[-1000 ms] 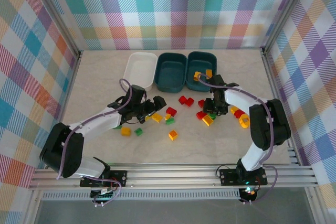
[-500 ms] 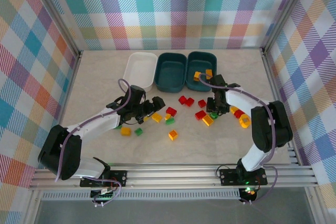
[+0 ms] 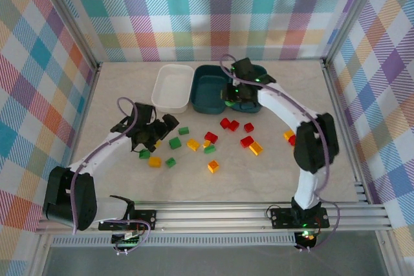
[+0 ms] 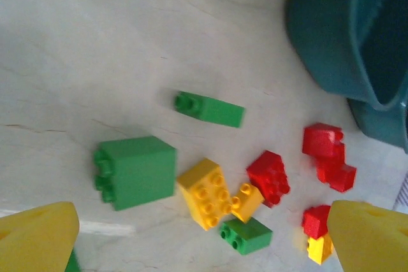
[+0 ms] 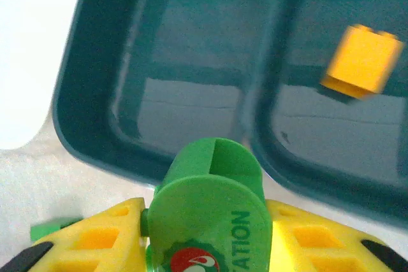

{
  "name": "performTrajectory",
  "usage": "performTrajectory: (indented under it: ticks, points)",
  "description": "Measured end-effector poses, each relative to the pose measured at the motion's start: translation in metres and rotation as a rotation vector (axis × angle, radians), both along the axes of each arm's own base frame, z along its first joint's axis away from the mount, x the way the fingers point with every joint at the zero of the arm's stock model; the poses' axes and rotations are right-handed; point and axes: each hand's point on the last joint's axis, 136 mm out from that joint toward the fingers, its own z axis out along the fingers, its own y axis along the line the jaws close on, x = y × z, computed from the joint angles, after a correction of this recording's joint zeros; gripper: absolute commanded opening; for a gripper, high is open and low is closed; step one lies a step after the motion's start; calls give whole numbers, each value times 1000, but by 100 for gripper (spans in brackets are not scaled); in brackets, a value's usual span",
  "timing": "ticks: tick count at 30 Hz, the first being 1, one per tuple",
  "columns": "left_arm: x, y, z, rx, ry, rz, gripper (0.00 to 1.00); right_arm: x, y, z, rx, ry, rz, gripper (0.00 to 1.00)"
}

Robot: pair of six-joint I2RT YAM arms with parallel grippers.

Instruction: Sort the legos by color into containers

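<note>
Green lego (image 5: 210,176), pinched in the right claw (image 5: 207,250), hangs above a teal tub (image 5: 102,132) at the far edge of the worktop (image 3: 123,105), left claw (image 4: 204,240) gaping wide.

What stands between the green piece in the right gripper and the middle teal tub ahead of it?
Nothing visible. The right gripper holds the green piece just at the near rim of the middle teal tub, whose floor looks bare. The yellow brick lies in the neighbouring teal tub, out of the path.
</note>
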Motion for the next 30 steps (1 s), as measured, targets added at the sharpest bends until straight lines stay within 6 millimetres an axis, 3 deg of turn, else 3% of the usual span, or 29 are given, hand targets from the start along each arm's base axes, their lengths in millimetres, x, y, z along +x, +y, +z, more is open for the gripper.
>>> performTrajectory:
  ticks: [3, 7, 10, 14, 18, 21, 24, 30]
  points:
    - [-12, 10, -7, 12, 42, 20, 100, 27, 21, -21, 3, 16, 15, 35]
    - [-22, 14, 1, 22, 39, 26, 100, 59, 39, -40, -2, 21, 22, 37]
    - [-26, 17, 2, 33, 45, 25, 100, 73, 49, -48, -3, 21, 35, 46]
    - [-31, 21, -4, 57, 72, 29, 100, 79, 60, -51, -3, 33, 65, 56]
    - [-31, 21, -7, 63, 80, 25, 100, 83, 74, -31, 18, 12, 90, 63]
    - [-31, 21, -16, 75, 111, 14, 100, 83, 79, -13, 30, -15, 100, 64]
    - [-28, 16, -22, 105, 139, -16, 98, 72, 76, -10, 24, -8, 108, 66]
    - [9, -17, -4, 237, 85, -169, 87, 10, 37, -17, -11, 51, 89, 63]
